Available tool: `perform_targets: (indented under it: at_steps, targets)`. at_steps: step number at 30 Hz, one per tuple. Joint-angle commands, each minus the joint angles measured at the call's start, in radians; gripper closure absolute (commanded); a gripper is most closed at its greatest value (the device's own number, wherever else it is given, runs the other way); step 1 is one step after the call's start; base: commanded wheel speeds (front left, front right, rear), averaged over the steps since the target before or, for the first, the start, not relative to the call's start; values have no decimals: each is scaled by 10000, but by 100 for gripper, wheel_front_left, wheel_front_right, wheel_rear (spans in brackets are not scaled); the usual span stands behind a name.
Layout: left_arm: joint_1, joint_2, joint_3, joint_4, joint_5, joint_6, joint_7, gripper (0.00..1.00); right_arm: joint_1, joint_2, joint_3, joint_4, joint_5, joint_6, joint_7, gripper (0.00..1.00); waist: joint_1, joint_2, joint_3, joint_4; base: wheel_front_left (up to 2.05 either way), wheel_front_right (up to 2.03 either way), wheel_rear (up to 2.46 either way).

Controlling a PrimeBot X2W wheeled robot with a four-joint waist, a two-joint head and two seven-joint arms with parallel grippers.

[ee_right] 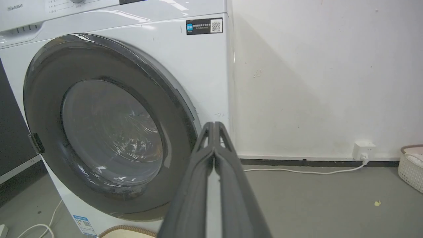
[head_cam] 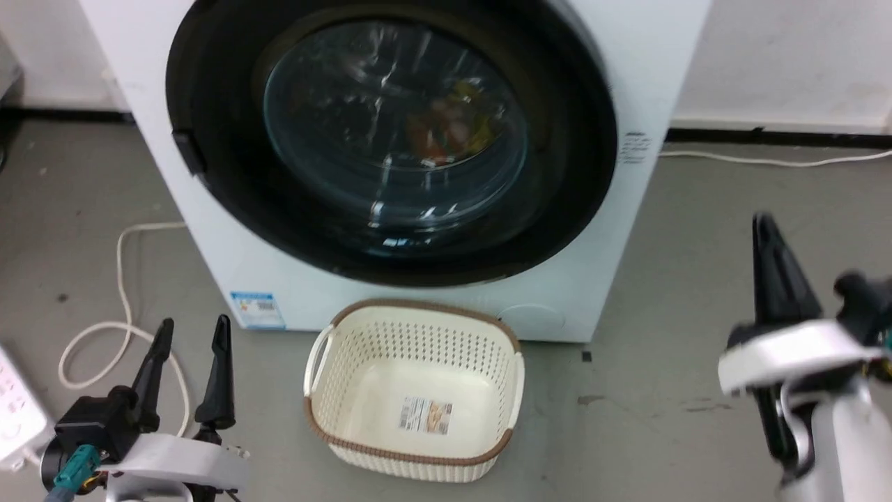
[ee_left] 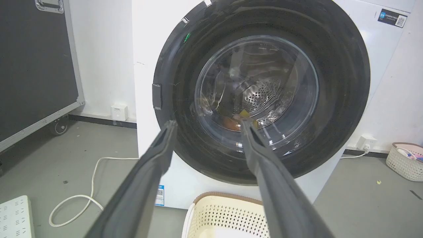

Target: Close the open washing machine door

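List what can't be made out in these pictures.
- All views: the black rim of the washing machine door covers the latch, so latched or merely pushed to is unclear.
- Head view: glare on the glass blurs the coloured items inside.
- Head view: the right hand is motion-blurred, its arm cut by the right edge.
- Head view: the basket label print is too small.
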Motion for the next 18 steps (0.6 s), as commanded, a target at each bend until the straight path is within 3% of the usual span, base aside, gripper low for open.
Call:
perform_targets:
  at_steps: [1,18]
  targets:
    - [113,-53,15,-11,-1,51,10,0,207,-14,18,-87,65,6,53,100,3,0,-185,-185,0,0,0]
    - [186,-167,-246,254,-314,132,533,0,3033,-14,754,-359,804,6,279,100,3,0,-367,-49,0,0,0]
